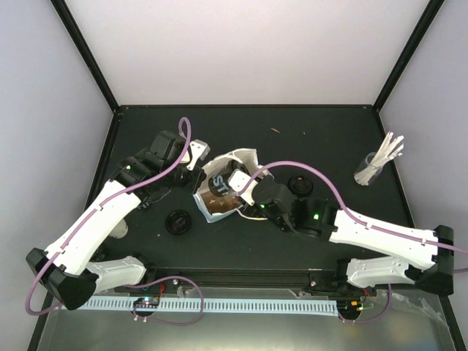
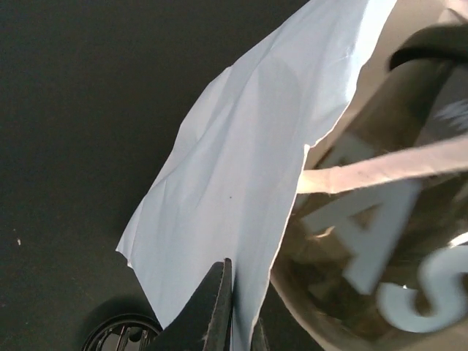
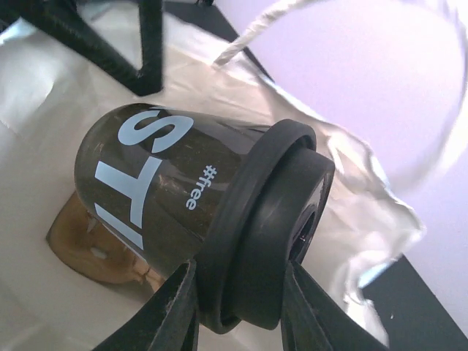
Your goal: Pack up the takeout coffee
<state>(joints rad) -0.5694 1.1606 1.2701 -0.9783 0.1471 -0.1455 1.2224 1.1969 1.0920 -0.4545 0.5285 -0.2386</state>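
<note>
right gripper grips cup printed "st" and "#free".

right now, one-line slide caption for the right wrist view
Right gripper clamps the black lid of a dark cup inside the paper bag with the brown item.

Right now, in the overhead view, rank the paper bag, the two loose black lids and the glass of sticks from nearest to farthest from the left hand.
1. The paper bag, centre, pinched by the left hand.
2. The left black lid, near side.
3. The right black lid, beside the right arm.
4. The glass of sticks, far right.
</note>
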